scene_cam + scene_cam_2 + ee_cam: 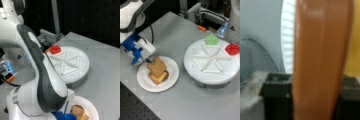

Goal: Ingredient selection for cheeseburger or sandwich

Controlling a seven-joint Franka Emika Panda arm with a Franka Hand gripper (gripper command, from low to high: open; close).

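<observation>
The sandwich [158, 72] stands as a small stack on a white paper plate [171, 81] at a front view's left. A brown toast square [157, 65] is on top, a yellow cheese square [160, 76] under it, and brown toast at the bottom. My gripper [148, 60], with black pads, is shut on the left corner of the top toast. In the wrist view the toast [320, 57] fills the gap between the black pads [277, 100], with the yellow cheese [353, 50] behind. The arm hides most of the plate [87, 105], but some toast [79, 112] shows.
A white round tray [211, 72] with raised dividers stands at a front view's right, holding a green piece [211, 39] and a red disc [232, 48]. The red disc [55, 50] also shows on the tray [75, 72]. Grey equipment and an orange object [201, 28] lie behind.
</observation>
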